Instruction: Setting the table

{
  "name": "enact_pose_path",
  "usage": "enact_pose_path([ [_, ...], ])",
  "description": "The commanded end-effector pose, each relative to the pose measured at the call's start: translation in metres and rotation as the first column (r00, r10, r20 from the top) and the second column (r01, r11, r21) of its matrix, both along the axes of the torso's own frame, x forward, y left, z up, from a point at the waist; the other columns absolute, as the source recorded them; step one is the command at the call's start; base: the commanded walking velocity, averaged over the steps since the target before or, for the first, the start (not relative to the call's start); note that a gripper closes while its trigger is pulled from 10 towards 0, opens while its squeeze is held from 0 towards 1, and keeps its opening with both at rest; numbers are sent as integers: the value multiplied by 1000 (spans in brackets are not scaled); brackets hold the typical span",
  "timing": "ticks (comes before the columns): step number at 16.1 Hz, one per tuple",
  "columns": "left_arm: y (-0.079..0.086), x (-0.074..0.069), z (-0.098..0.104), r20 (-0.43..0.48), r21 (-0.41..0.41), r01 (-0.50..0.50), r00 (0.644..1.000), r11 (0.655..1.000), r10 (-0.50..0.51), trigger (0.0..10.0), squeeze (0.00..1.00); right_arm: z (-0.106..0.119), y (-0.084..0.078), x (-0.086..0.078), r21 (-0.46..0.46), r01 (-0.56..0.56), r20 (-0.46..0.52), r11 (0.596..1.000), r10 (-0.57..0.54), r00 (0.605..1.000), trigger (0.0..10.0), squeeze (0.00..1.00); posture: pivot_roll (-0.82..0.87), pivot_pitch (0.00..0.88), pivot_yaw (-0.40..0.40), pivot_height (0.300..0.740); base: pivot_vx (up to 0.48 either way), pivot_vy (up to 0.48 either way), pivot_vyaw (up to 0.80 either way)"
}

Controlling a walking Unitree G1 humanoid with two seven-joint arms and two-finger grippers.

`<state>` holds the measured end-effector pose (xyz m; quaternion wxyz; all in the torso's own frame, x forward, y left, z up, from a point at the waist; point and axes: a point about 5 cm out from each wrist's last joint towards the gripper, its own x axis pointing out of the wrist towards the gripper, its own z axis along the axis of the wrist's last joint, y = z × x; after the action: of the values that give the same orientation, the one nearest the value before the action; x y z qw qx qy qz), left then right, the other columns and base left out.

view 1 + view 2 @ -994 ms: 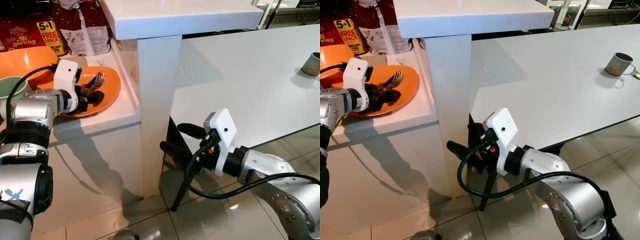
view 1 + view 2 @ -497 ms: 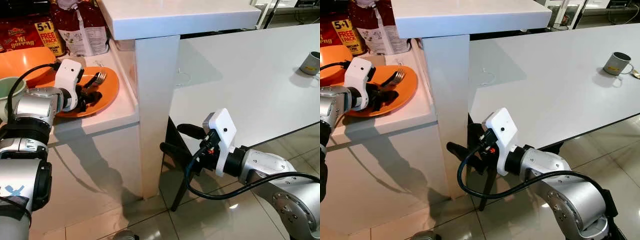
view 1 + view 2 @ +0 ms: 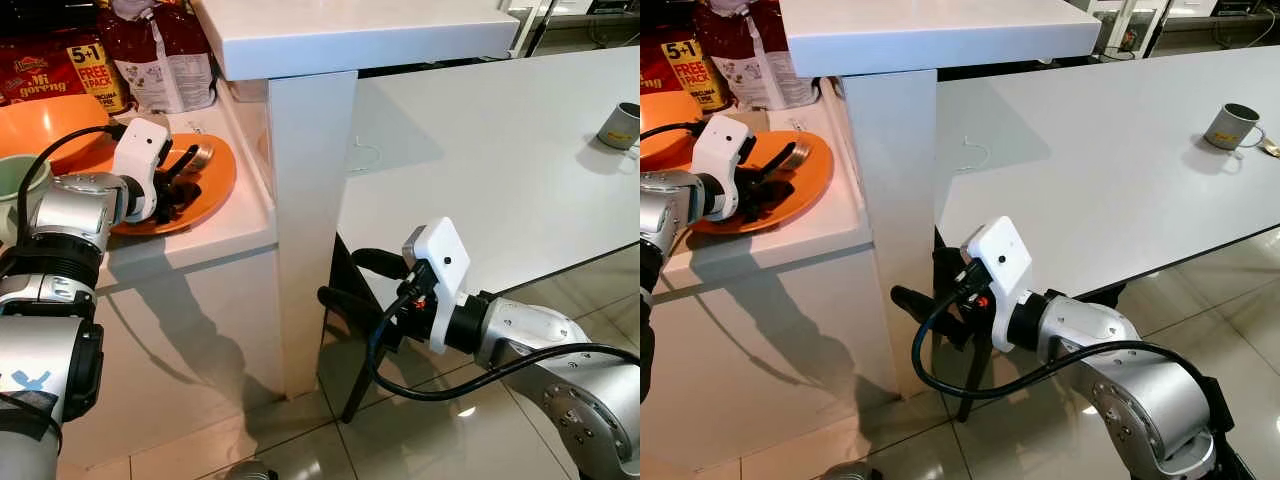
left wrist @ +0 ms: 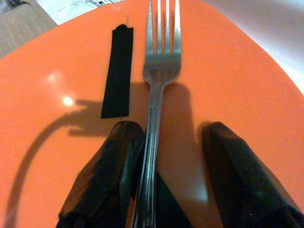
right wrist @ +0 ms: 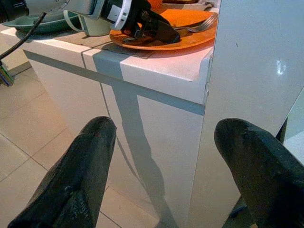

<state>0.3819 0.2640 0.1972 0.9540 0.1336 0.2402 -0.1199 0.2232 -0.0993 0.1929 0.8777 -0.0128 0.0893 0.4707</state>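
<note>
fork [image 4: 153, 142] — handle end cut by frame edge | mug [image 3: 1229, 126] — contents unclear

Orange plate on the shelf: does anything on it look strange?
Yes. A black strip lies flat on the orange plate beside the fork, resembling tape rather than tableware. The left gripper straddles the fork's handle.

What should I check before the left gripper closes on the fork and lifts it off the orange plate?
1. Fork lies between the left gripper fingers: ok.
2. Fingers are open enough to close on the handle: ok, though the fork sits against one finger.
3. Fork lies flat on the orange plate: ok.
4. Black strip beside the fork stays outside the grasp: ok.
5. Right gripper hangs low, away from the shelf: ok.
6. Firm grip once closed: cannot tell.
</note>
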Motion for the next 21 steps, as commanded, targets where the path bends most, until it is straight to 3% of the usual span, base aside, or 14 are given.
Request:
enact_pose_path([
  [1, 5, -2, -2, -37, 38, -14, 999, 999, 15, 0, 0, 3, -1, 2, -9, -3, 13, 1000, 3, 1000, 10000, 0, 65, 8, -11, 740, 0, 0, 0],
  [12, 6, -3, -2, -59, 73, -12, 998, 997, 16, 0, 0, 1, 0, 3, -22, -11, 16, 1000, 11, 1000, 10000, 0, 67, 5, -11, 740, 0, 0, 0],
  [18, 5, -2, 5, -10, 80, -25, 1000, 997, 26, 0, 0, 1, 1, 3, -28, -14, 23, 1000, 15, 1000, 10000, 0, 66, 2, -13, 740, 0, 0, 0],
  [21, 3, 2, 19, 81, 17, -55, 995, 998, 54, 0, 0, 4, -2, 8, -23, 32, 58, 999, -30, 998, 10000, 0, 63, 1, -10, 740, 0, 0, 0],
])
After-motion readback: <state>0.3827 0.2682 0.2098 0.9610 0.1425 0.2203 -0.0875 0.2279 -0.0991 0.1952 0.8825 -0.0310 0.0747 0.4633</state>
